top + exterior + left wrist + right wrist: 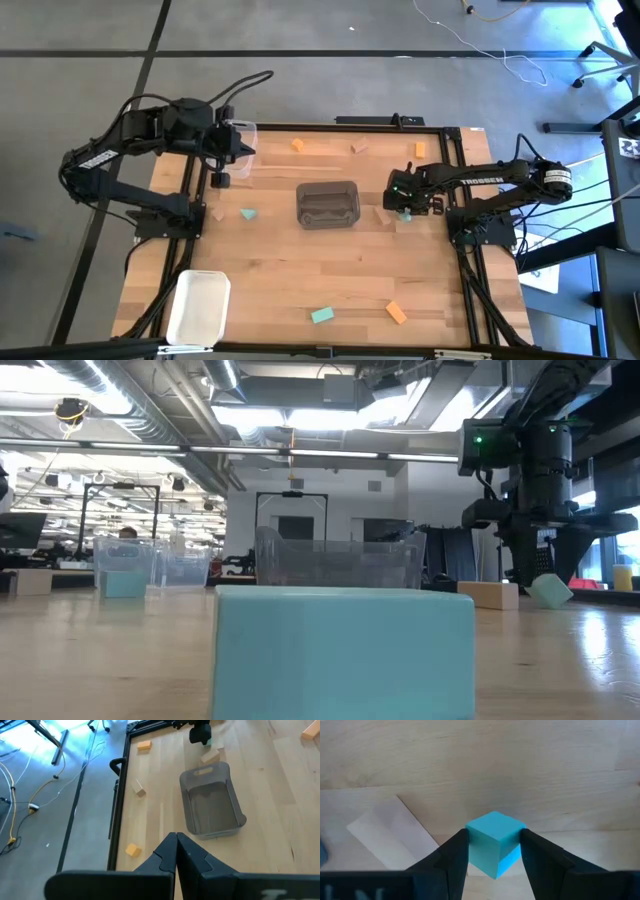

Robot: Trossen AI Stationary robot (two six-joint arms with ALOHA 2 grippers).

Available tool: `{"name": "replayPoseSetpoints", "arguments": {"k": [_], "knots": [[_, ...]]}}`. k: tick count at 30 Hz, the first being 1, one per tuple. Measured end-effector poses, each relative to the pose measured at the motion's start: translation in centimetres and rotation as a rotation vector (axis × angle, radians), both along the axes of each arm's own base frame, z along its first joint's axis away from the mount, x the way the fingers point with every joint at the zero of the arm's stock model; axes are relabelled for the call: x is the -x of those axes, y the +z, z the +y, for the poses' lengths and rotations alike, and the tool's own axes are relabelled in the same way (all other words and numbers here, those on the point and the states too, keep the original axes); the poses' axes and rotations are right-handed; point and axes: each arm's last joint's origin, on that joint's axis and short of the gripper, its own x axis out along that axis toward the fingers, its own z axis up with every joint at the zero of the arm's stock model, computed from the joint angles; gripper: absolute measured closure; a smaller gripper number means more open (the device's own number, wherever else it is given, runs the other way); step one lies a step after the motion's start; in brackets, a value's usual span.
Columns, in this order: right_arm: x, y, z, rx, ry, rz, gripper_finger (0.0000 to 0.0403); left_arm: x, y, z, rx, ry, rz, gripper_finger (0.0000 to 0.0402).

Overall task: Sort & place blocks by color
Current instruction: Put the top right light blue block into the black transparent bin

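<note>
Grey bin [327, 204], tabletop centre: nothing visible inside. Teal block [495, 842], cube-like, clamped between right gripper [494, 854] fingers. Left gripper [176, 851]: fingers together.

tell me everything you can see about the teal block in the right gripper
The teal block is a small, plain, matte solid with crisp edges, one face brighter than the rest. It sits tilted, a corner pointing down, clamped between the right gripper's two dark fingers, held low over the wooden table, to the right of the grey bin, next to a tan block.
</note>
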Motion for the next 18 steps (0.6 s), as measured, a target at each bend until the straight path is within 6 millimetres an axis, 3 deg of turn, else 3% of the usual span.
{"name": "replayPoseSetpoints", "arguments": {"k": [12,18], "knots": [[-0.14,-0.04,-0.01,0.001,0.060,-0.021,0.0234,0.00,0.00,0.00,0.001,0.000,0.000,0.0401],[0.18,-0.02,-0.08,0.133,0.072,0.049,0.0234,0.00,-0.01,0.00,0.001,0.000,0.000,0.0401]]}}
